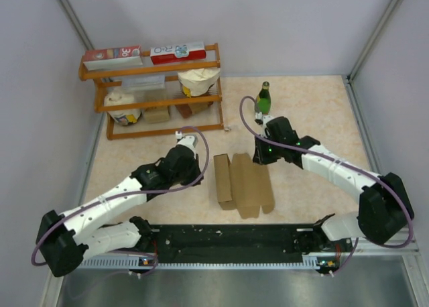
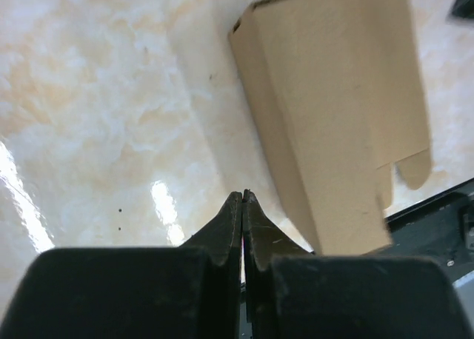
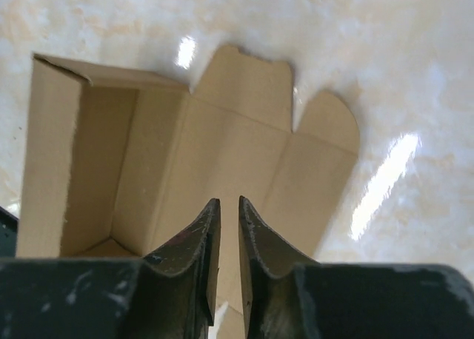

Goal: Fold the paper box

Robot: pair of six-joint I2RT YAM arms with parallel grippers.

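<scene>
A glossy beige marbled table (image 1: 322,112) is sitting between pale grey walls (image 1: 268,25). One paper box (image 1: 242,184), partly folded, is lying mid-table between two arms. The left gripper (image 2: 242,200) is pressing its fingers together on nothing beside the box; the right gripper (image 3: 229,206) is hovering over its flaps, slightly parted, gripping nothing. One wooden shelf (image 1: 151,96) and one green bottle (image 1: 263,99) are standing behind

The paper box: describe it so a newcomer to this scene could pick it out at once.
On the pale marbled table, look near the middle, in front of the wooden shelf. The paper box lies there: plain brown unprinted cardboard, half folded, with flaps spread flat. Only it is plain brown and off the shelf; the cartons are printed red and white, the bottle green.
</scene>
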